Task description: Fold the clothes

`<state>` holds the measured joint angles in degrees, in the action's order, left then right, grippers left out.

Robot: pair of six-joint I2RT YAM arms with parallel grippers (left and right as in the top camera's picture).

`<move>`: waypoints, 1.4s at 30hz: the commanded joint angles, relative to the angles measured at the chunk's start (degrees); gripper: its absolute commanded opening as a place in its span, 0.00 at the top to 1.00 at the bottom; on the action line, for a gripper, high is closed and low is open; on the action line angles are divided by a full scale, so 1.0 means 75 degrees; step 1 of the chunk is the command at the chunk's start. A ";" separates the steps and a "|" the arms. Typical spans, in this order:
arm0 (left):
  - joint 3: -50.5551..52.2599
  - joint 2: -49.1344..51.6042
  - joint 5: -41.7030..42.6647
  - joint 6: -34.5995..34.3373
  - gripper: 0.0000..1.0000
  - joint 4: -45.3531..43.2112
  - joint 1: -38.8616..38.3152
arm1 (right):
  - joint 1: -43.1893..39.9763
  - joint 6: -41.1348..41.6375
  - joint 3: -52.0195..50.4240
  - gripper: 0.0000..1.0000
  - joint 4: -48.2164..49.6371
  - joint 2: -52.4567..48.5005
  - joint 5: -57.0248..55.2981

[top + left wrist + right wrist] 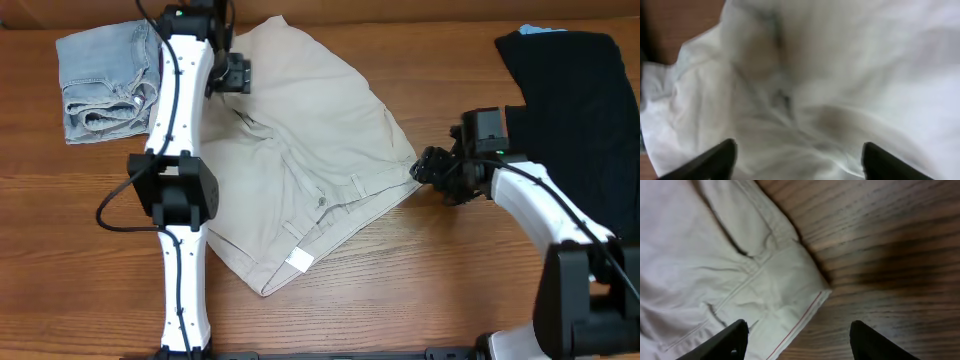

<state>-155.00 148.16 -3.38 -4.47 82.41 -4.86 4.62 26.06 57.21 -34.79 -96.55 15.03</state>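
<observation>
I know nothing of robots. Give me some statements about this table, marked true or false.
The beige shorts lie spread on the table. True.
The left tool grips the denim shorts. False: it is open over the beige shorts, and the denim shorts lie apart.
The right tool is open at a corner of the beige shorts. True.
The black garment covers the beige shorts. False: it lies apart, at the far right.
</observation>
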 commanded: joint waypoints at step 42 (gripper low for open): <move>-0.3302 -0.1600 0.1565 0.0256 0.00 0.1075 -0.0108 | -0.2119 -0.0729 0.3244 0.00 0.2259 -0.1154 0.1527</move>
<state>-179.39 136.44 7.75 -3.95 89.97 -5.91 -11.49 23.88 76.12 -13.65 -105.60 21.15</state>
